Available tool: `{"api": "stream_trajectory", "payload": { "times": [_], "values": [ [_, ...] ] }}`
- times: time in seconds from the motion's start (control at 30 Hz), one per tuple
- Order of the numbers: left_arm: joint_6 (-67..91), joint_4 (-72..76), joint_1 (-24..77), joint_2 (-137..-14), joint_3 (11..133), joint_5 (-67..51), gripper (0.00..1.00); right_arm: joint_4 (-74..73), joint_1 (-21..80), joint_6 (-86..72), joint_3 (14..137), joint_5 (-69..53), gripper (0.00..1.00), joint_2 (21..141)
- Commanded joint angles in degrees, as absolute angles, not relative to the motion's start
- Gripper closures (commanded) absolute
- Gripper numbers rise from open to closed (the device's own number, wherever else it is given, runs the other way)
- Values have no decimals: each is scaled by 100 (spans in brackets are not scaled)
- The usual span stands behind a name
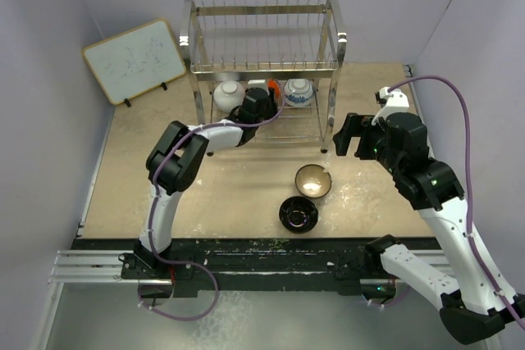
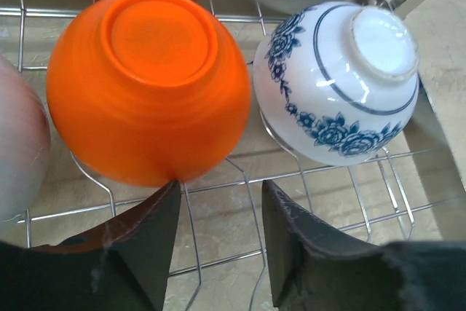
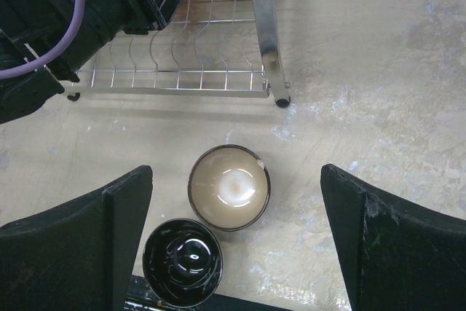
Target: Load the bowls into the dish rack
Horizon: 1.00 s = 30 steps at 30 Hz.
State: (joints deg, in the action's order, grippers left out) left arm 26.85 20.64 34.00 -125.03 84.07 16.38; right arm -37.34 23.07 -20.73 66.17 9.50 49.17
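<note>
Bowls sat in two groups: the orange bowl (image 2: 149, 85) and blue-and-white bowl (image 2: 338, 81) lay upside down on the dish rack's (image 1: 262, 11) lower grid shelf, with the white bowl (image 1: 228, 94) beside them, while the tan bowl (image 3: 229, 187) and black bowl (image 3: 182, 260) stood upright, close together on the table (image 1: 246, 194). The left gripper (image 2: 220, 202) hung just before the orange bowl, jaws parted, holding nothing; the right gripper (image 3: 237, 172) gaped wide above the tan bowl

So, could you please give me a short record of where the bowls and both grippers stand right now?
Dish rack lower shelf: white bowl, orange bowl, patterned bowl
Orientation there: orange and patterned bottoms up
Table: tan bowl, black bowl, upright, side by side
Left gripper: open, empty, by the orange bowl
Right gripper: open, empty, above the tan bowl
Not yet loaded: two bowls
</note>
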Motion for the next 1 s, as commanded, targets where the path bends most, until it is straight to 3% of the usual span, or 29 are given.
{"api": "stream_trajectory", "payload": {
  "times": [0.0,0.33,0.5,0.6,0.97],
  "values": [
    [2426,2613,3344,-12030,8026,1419,45,-3538,2285,-1988,6660,963,1,4897],
    [2156,2879,3563,-10859,6875,1098,19,-3568,2285,-2075,6595,910,1,4751],
    [1849,2845,3883,-10253,6273,905,11,-3617,2285,-2087,6566,940,1,4701],
    [1753,3001,4105,-9761,5659,777,0,-3666,2285,-2110,6593,932,1,4664],
    [1363,2148,5524,-7538,4211,1209,1,-3955,2285,-2098,6926,1097,2,4562]
  ]
}}
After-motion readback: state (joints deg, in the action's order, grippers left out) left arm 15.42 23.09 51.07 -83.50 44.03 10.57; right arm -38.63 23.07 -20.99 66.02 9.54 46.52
